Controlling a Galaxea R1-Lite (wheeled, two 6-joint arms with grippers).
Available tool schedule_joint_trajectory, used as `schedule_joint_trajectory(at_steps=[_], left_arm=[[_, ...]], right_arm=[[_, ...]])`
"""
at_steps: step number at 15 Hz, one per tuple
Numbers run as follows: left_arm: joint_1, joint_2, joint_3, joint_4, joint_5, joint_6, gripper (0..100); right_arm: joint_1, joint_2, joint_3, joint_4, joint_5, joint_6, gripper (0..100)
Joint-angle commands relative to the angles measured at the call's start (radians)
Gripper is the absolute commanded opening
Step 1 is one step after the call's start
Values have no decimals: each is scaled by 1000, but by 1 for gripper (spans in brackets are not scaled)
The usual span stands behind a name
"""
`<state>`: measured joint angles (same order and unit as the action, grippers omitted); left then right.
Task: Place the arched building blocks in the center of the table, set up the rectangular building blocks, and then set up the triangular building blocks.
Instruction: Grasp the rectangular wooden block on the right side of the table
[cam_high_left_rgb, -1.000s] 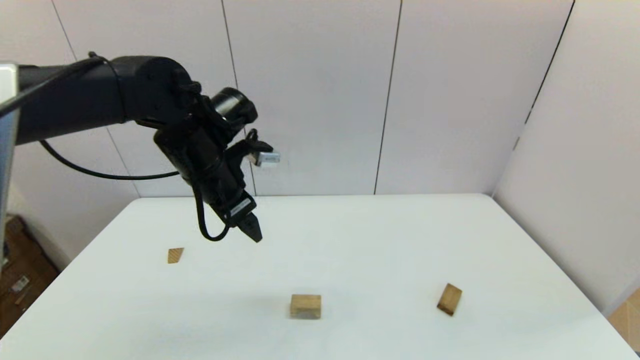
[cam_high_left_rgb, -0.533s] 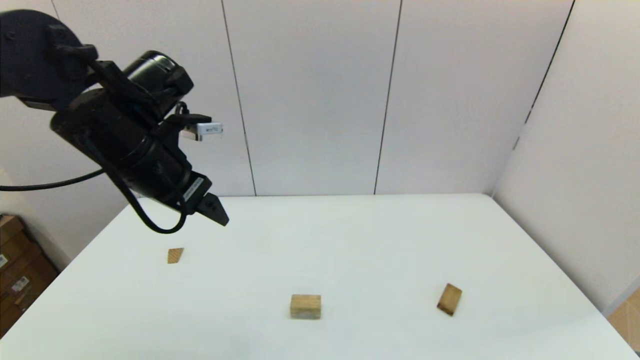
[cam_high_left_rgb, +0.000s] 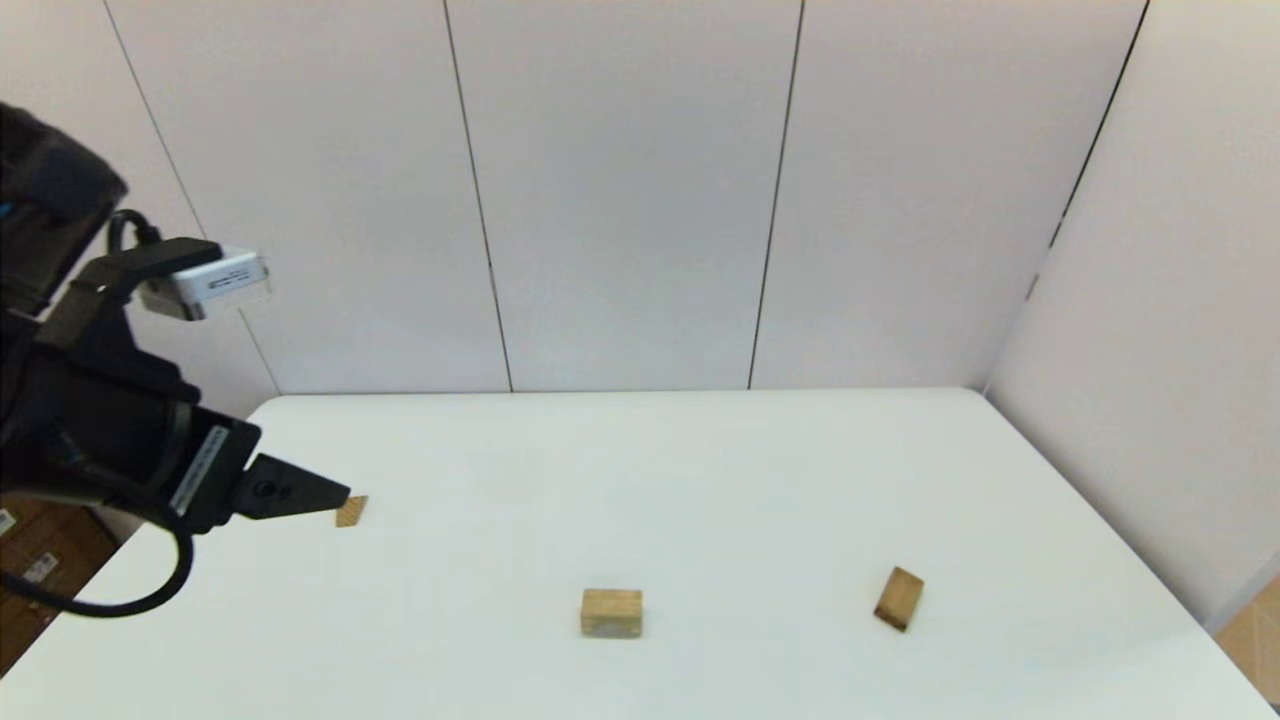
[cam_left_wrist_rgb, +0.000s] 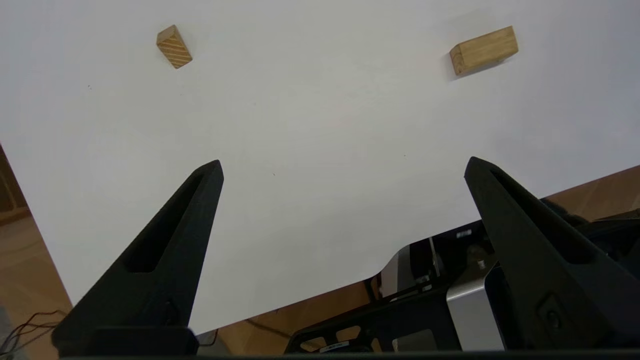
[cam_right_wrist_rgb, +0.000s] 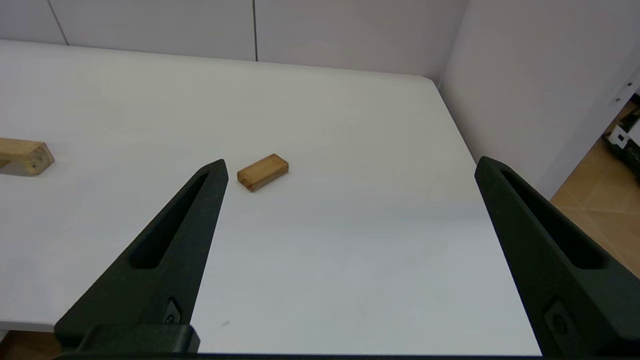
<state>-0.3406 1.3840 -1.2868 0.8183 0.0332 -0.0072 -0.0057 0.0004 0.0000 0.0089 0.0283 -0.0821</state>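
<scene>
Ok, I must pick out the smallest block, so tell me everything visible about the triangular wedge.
The triangular building block is a small brown wooden wedge with diagonal striped grain on its four-sided end. It rests alone on the white table, toward the robot's left side, nothing touching it. In the head view the left gripper's fingertip overlaps its edge; the wrist view shows them well apart.

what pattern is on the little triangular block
Diagonal striped brown grain on the triangular block, clearest in the left wrist view.

I note pale panelled walls (cam_high_left_rgb: 620, 190) with dark vertical seams, and tan floor (cam_high_left_rgb: 1250, 630) at lower right.
</scene>
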Motion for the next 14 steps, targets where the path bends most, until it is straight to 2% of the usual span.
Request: schedule_joint_trajectory(at_steps=[1, 2, 7, 11, 14], left_arm=[[0, -255, 184, -31, 65, -96, 100], [0, -310, 231, -33, 111, -122, 100], [0, -579, 392, -33, 157, -191, 100], [14, -749, 486, -31, 283, -257, 100], [152, -849, 489, 30, 286, -249, 100]], right_arm=[[0, -2, 2, 0, -1, 1, 100], [0, -2, 2, 0, -1, 1, 100], [0, -2, 2, 0, -1, 1, 100], [0, -2, 2, 0, -1, 4, 100], [0, -2, 2, 0, -4, 8, 100]])
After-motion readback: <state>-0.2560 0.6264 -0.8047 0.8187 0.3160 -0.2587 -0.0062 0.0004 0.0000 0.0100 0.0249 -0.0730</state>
